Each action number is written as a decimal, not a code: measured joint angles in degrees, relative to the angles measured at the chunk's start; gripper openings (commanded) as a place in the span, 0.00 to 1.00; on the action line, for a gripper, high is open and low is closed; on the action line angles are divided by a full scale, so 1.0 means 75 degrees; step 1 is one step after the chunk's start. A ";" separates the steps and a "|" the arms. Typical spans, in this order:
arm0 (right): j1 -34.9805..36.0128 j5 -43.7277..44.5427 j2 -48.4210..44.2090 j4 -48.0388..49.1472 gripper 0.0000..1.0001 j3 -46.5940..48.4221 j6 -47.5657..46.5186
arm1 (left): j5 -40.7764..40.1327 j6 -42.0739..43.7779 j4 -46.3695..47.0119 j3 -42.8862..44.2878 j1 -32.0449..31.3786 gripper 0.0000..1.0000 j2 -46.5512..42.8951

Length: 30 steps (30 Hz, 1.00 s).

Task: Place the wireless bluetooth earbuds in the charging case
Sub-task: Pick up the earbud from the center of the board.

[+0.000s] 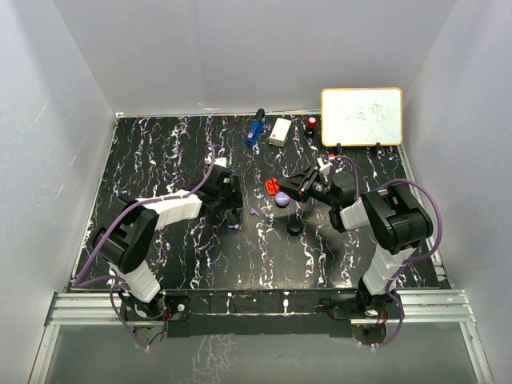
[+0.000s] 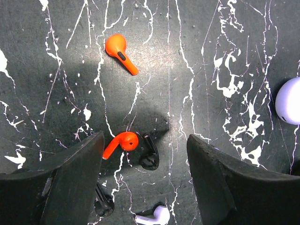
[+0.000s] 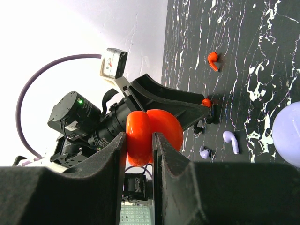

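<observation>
Right claw (image 3: 139, 140) pinches a red charging case (image 3: 164, 129) tight between both fingers. The left claw (image 2: 145, 139) stands spread wide above the black marbled worktop (image 2: 225, 56), gripping nothing. In the gap between its fingers (image 2: 75, 178) lie a red earbud (image 2: 123, 142) and, just beside it, a black earbud (image 2: 150, 157). Further back between the fingers are a lavender earbud (image 2: 155, 215) and a second black earbud (image 2: 104, 204), partly hidden by the left finger. A second red earbud (image 2: 120, 50) lies alone on the worktop ahead of the fingertips. A lavender case (image 2: 289, 101) sits out beyond the left claw's right finger. No earbud is in any case.
</observation>
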 measured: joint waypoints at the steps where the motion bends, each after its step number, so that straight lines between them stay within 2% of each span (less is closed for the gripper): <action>1: 0.0000 0.0000 0.0000 0.0000 0.00 0.0000 0.0000 | 0.0012 -0.0009 -0.0003 -0.0003 0.0000 0.70 0.0000; 17: 0.0000 -0.0003 0.0029 0.0006 0.00 0.0000 0.0000 | 0.0315 -0.0184 0.0440 -0.0291 0.0044 0.69 -0.0085; 30: 0.0000 -0.0006 0.0146 0.0012 0.00 0.0000 0.0026 | 0.0557 -0.0423 0.0259 -0.0472 0.0029 0.67 -0.0329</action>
